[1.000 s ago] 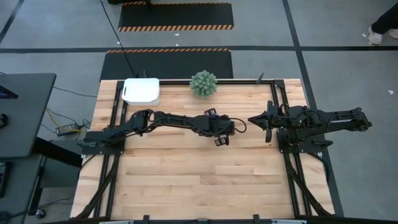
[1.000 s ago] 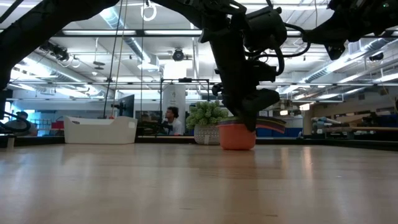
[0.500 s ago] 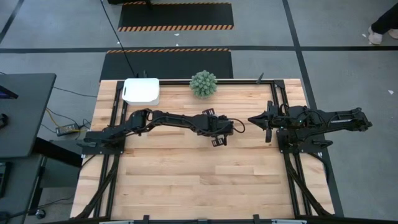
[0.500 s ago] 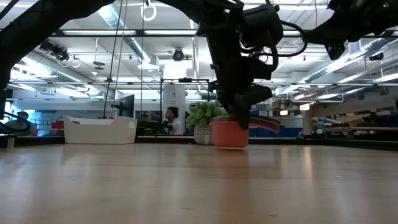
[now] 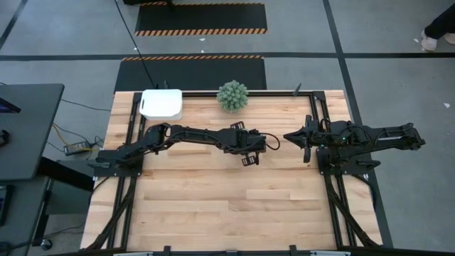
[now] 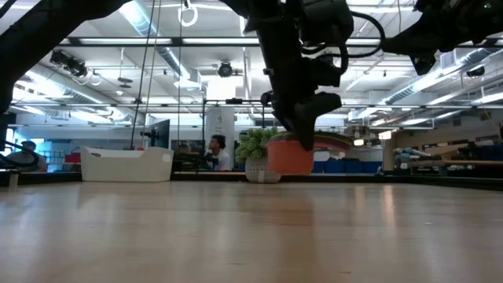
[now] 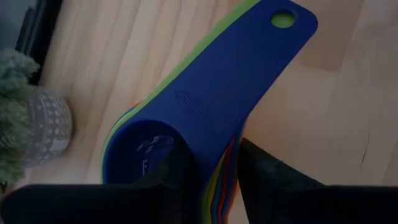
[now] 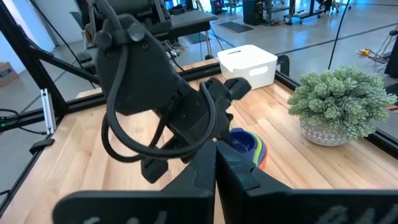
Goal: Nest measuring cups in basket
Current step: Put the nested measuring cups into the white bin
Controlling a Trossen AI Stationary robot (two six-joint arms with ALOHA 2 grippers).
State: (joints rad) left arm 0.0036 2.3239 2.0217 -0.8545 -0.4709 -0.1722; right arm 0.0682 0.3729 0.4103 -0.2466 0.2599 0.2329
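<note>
Left gripper (image 7: 211,180): clamped on the measuring cups (image 7: 205,112), one finger inside the blue top bowl, the other against the outer wall of the stack. Cups already nested, blue uppermost, then green, yellow, red, orange lowest; handles fanned out ahead of the fingers. Stack lifted clear of the surface (image 6: 251,236), as shown in the low view, orange base hanging below the gripper.

Just beyond the stack: spiky green plant (image 5: 232,94) in a pale patterned pot.

Farther off, past the plant and toward the left arm's base side: basket (image 5: 162,104), white, nothing visible inside, well apart from the gripper.

Opposite, facing the left gripper: right gripper (image 5: 288,136), fingers together, holding nothing, waiting near its own mount.

Risks, as judged: grip bears on the rim at one side only, so lower cups could slide off in transit. Carry path passes near the plant; a brush could topple it. Release too high could scatter the nest.
</note>
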